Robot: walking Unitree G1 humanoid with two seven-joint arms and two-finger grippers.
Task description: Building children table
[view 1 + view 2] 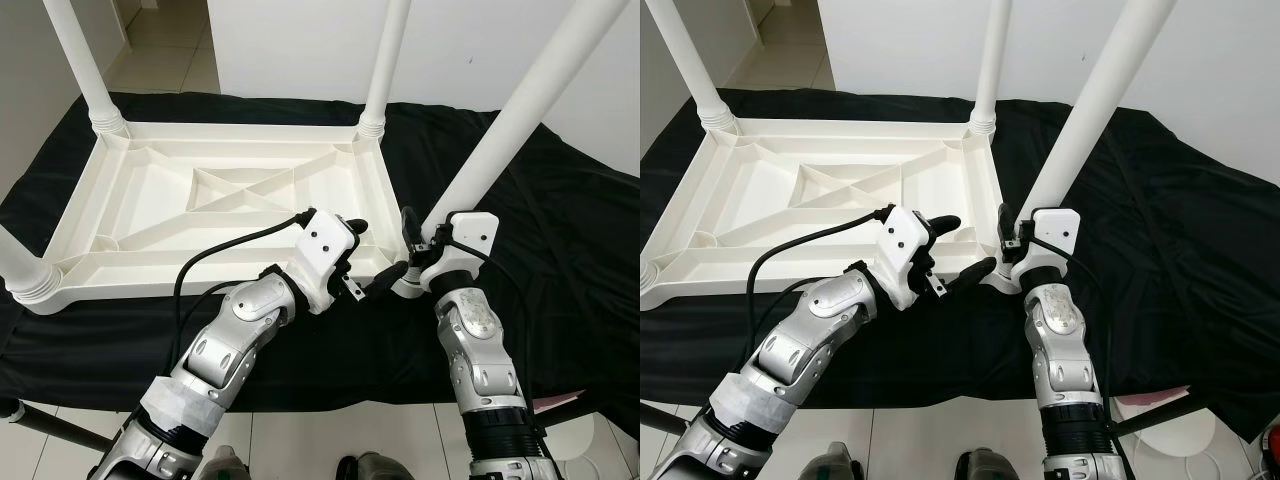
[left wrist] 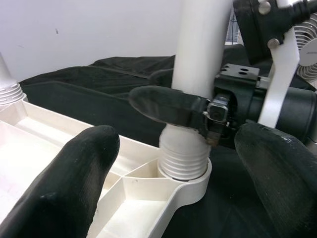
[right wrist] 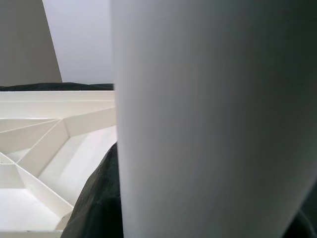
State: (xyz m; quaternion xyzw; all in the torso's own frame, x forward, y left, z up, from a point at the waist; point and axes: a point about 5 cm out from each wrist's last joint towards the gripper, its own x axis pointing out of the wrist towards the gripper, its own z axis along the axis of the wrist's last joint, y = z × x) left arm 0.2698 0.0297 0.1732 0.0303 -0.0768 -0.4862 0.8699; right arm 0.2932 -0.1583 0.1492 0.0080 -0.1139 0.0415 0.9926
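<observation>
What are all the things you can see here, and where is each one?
Table top: one, white, upside down on the black cloth, ribs showing.
Table legs: four, white, standing up at the corners; far left, far right, near left, near right.
Black cloth: one, spread under the table top.
Floor: pale tiles, below the cloth's near edge.
White wall: behind the table.
Left gripper: black fingers open, on either side of the near right leg's threaded base.
Right gripper: black fingers shut on the near right leg, just above its threads.
</observation>
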